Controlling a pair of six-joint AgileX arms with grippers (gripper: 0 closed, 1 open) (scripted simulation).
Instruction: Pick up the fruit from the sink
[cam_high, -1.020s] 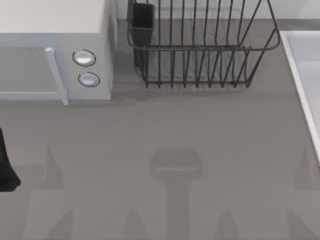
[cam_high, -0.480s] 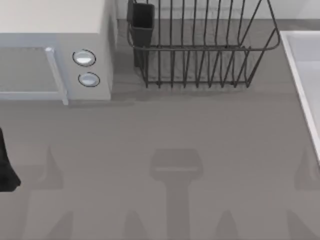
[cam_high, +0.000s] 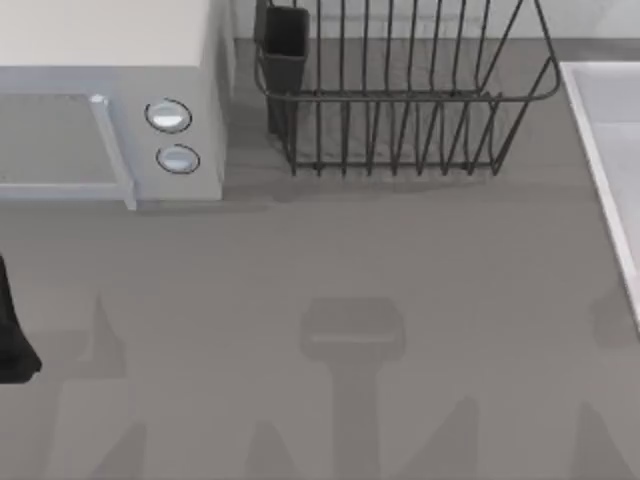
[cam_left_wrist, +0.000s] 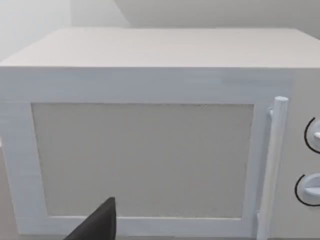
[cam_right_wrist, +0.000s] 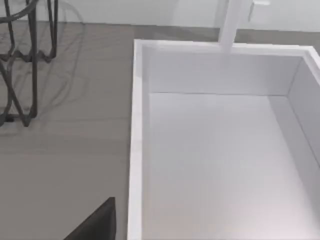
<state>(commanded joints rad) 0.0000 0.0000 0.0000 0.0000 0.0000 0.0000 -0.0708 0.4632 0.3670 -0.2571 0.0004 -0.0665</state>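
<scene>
From above: along the right edge of the smooth grey table (cam_high: 350, 250), the light grey-white rectangular sink (cam_high: 600, 150) with a pale raised rim, long axis running near to far. At the far side, a dark wire dish rack (cam_high: 400, 100) in the middle and a white box-shaped microwave (cam_high: 110, 60) with two round knobs at the far left. At the left edge, a black piece of the left arm (cam_high: 12, 330), parked, well apart from the sink. From the left wrist: facing the microwave (cam_left_wrist: 150, 85) door, with a dark wedge of the left gripper (cam_left_wrist: 97, 225) in front; open or closed, cannot tell. From the right wrist: looking down into the sink (cam_right_wrist: 135, 150), the right gripper (cam_right_wrist: 97, 222) above the table (cam_right_wrist: 65, 150) just beside the rim, its state likewise impossible to tell. Basin floor pale and bare across the part in sight, a white upright post (cam_right_wrist: 227, 22) at the far wall, the dish rack (cam_right_wrist: 20, 50) off to the left. Place of the small glossy red fruit: cannot tell, likely the nearer part of the basin. Clearly the right arm's job, being nearer. Plenty of room inside the basin walls, but a slick floor, so probably prone to rolling.
</scene>
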